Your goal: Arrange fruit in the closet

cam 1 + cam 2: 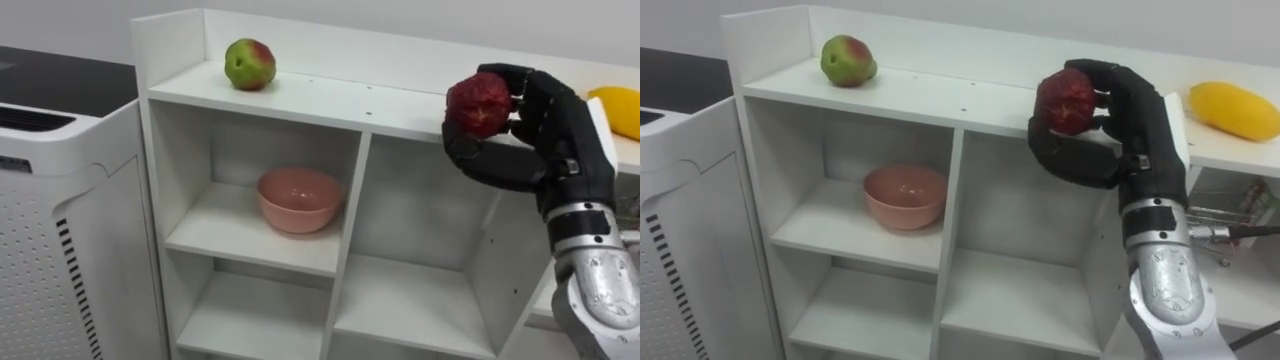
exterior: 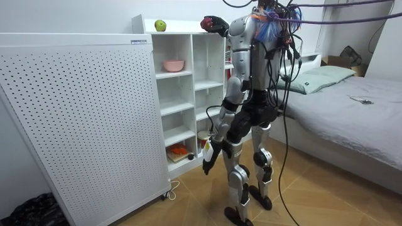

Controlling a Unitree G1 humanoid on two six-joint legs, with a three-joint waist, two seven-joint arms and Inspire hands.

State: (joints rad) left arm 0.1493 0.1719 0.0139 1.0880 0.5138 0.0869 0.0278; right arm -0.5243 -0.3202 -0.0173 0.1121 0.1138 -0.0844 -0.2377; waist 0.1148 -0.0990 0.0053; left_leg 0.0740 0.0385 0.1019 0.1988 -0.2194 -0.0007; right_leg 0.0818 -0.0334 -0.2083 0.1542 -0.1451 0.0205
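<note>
Raised close before the camera, the robot's right hand (image 1: 542, 150) has its thumb and fingers curled round a dark red fruit (image 1: 479, 104), which it holds up at the front edge of the top board of a white shelf unit (image 1: 330, 100), to the right of the upright that divides the compartments; whether the fruit touches the board cannot be told. To the robot's right on that same board lies a yellow fruit (image 1: 1235, 108), near the hand but apart from it. Well to the left, toward the board's far corner, sits a green apple with a red blush (image 1: 249, 64). One level down, in the upper left compartment, a pink bowl (image 1: 300, 199) stands upright on its shelf. A white perforated appliance (image 1: 60, 230) stands against the unit's left side. From across the room, the robot stands upright facing the shelves, right arm lifted to the top, while its left hand (image 2: 209, 157) hangs beside its thigh, its grip too small to read. A bed (image 2: 352, 107) lies behind it at the room view's right.
</note>
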